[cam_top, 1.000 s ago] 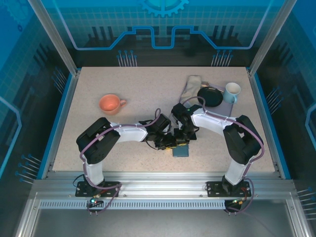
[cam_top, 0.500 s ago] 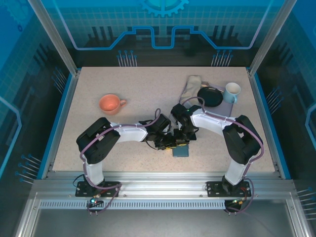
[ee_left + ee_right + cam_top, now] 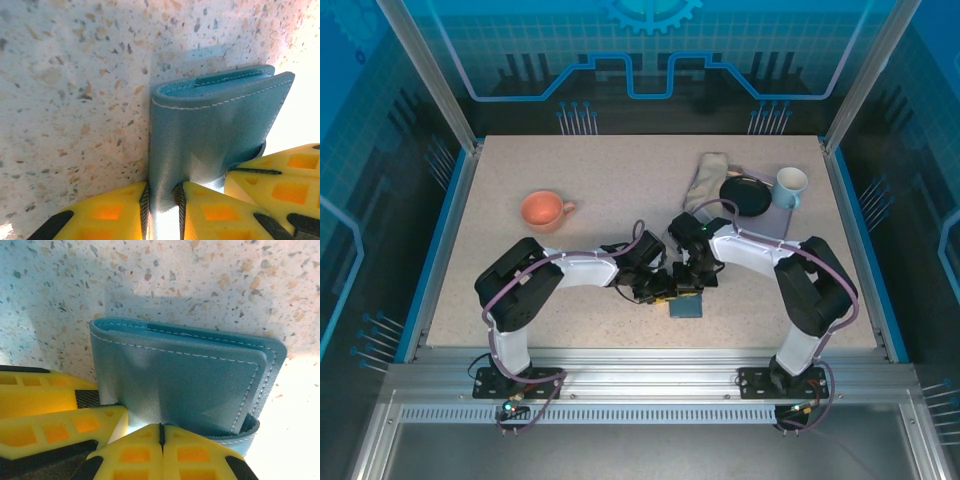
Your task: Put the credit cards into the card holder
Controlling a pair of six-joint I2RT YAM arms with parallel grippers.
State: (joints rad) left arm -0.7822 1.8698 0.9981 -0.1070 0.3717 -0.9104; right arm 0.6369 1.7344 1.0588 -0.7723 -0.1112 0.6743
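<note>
Left wrist: card holder (image 3: 215,125) lengthways across, left end effector (image 3: 161,197) pinching it; right end effector (image 3: 160,432) closed.

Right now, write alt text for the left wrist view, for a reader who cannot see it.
A slate-blue stitched card holder, folded, has its left edge pinched in the yellow fingers of the left gripper at the bottom. The right gripper, also yellow, touches its lower right corner, over a speckled tabletop.
</note>
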